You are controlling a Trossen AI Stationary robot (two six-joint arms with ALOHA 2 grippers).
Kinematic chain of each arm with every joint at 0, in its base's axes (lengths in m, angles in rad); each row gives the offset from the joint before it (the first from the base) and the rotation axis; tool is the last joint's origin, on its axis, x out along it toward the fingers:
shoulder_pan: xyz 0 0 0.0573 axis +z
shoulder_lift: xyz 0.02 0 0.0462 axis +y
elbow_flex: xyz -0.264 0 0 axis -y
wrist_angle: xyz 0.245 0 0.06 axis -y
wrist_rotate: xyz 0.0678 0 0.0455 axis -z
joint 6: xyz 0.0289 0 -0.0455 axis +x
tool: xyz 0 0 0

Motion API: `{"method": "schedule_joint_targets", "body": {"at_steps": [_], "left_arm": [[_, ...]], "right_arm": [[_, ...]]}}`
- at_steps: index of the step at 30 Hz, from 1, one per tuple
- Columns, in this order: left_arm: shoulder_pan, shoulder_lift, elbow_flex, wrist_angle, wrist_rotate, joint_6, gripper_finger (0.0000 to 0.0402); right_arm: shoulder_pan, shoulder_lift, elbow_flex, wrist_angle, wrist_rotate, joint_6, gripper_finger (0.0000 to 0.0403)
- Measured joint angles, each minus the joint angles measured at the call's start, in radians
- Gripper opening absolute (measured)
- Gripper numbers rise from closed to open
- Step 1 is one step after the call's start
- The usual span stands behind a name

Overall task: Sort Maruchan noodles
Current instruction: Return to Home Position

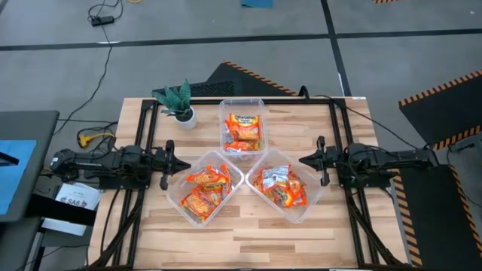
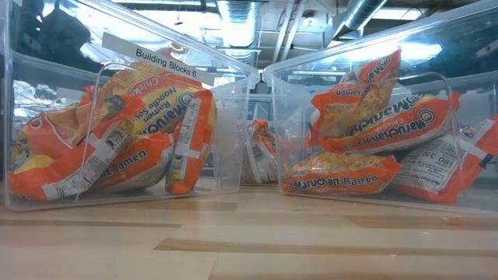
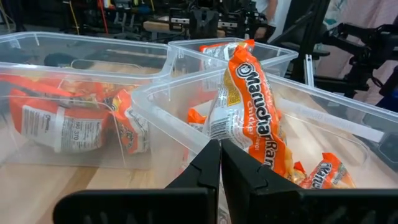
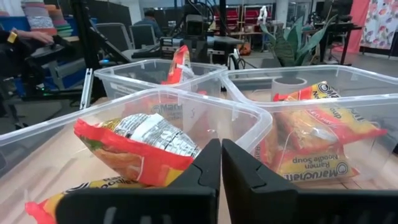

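Observation:
The Maruchan noodle packets, orange-red with yellow print, lie in three clear tubs at the table's middle. One group is in the left tub [image 1: 202, 190], one in the right tub [image 1: 282, 187], and one in the far tub [image 1: 242, 129]. In the low view, packets lean against the walls of the left tub [image 2: 117, 132] and the right tub [image 2: 373, 132]. My left gripper [image 1: 170, 162] [image 3: 221, 158] hovers shut just left of the left tub. My right gripper [image 1: 319, 159] [image 4: 221, 158] hovers shut just right of the right tub. Neither touches anything.
A small green potted plant [image 1: 179, 102] stands near the table's far-left corner, beside the far tub. Bare wooden tabletop [image 1: 248, 241] runs along the near edge. A dark frame borders the table's left and right sides under the arms.

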Motion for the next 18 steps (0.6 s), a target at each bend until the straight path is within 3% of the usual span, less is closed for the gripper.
{"method": "schedule_joint_targets", "body": {"at_steps": [5,18], "left_arm": [[-0.002,-0.09,0.0,0.002,0.003,0.0,0.0],[-0.003,-0.086,0.0,0.006,0.003,0.0,0.0]], "right_arm": [[0.0,0.0,0.0,0.0,0.0,0.0,0.0038],[0.0,-0.07,-0.001,0.01,0.003,0.002,0.0038]]}}
